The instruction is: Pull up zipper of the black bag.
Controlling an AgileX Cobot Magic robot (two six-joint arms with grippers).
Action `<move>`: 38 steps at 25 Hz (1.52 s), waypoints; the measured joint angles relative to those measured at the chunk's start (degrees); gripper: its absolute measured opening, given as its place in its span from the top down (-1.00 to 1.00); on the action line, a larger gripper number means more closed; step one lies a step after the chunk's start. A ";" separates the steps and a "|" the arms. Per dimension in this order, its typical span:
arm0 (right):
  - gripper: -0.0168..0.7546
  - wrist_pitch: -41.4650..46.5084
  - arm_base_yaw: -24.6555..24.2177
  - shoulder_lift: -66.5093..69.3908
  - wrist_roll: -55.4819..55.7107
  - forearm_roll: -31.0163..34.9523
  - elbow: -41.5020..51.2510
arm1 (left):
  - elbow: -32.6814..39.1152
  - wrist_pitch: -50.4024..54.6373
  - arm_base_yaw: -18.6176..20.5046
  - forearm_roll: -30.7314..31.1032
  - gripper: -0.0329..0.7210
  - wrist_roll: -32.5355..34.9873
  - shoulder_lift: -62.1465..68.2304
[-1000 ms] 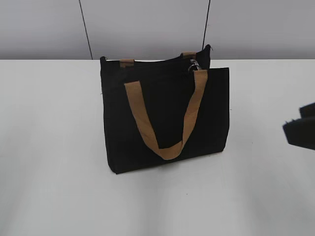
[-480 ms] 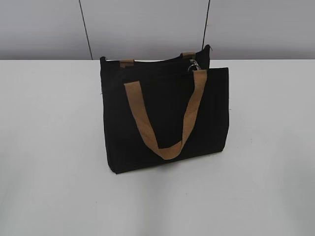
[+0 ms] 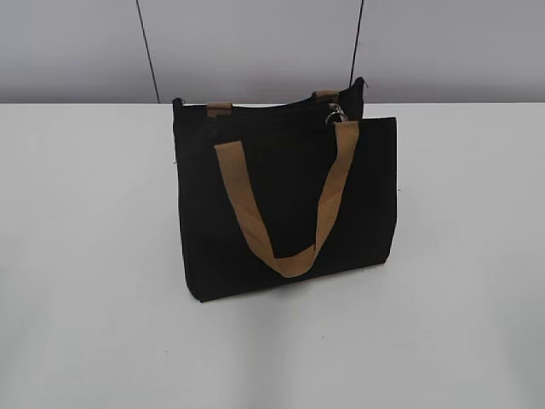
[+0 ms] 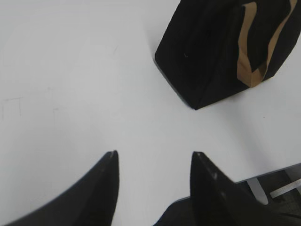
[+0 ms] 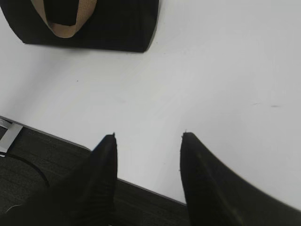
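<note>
Black claws (image 4: 153, 157) (image 5: 148, 139) agape, seemingly above table (image 3: 85, 256).

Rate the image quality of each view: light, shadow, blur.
Exterior view: soft, even light; the black bag loses fabric detail and casts a faint shadow; the zipper's ring pull looks slightly blurred. Left wrist view: left pincer soft-edged, bag sharper. Right wrist view: right pincer dark and soft-edged, white table bright, nearly featureless.
</note>
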 joint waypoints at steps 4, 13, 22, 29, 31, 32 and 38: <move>0.05 -0.36 0.00 -0.06 0.30 -1.97 0.07 | 0.00 -0.01 0.00 0.00 -0.08 0.02 0.00; 0.05 -0.61 0.00 -0.11 0.41 -4.25 0.07 | 0.00 -0.08 0.00 0.36 -0.08 0.06 0.00; 0.05 -0.67 0.00 -0.11 0.46 -4.25 0.07 | 0.00 -0.08 0.00 0.36 -0.08 0.06 0.00; 0.05 -0.72 -1.36 -0.26 0.46 -4.25 0.07 | 0.00 -0.13 3.12 0.36 -0.08 0.06 0.00; 0.05 -0.78 -3.52 -0.68 0.46 -4.25 0.07 | 0.00 -0.13 4.89 0.36 -0.08 0.06 0.00; 0.05 -0.78 -4.83 -1.16 0.46 -4.25 0.07 | 0.00 -0.13 5.93 0.36 -0.08 0.06 0.00; 0.05 -0.78 -12.72 -5.07 0.46 -4.25 0.07 | 0.00 -0.13 11.46 0.36 -0.08 0.06 -0.79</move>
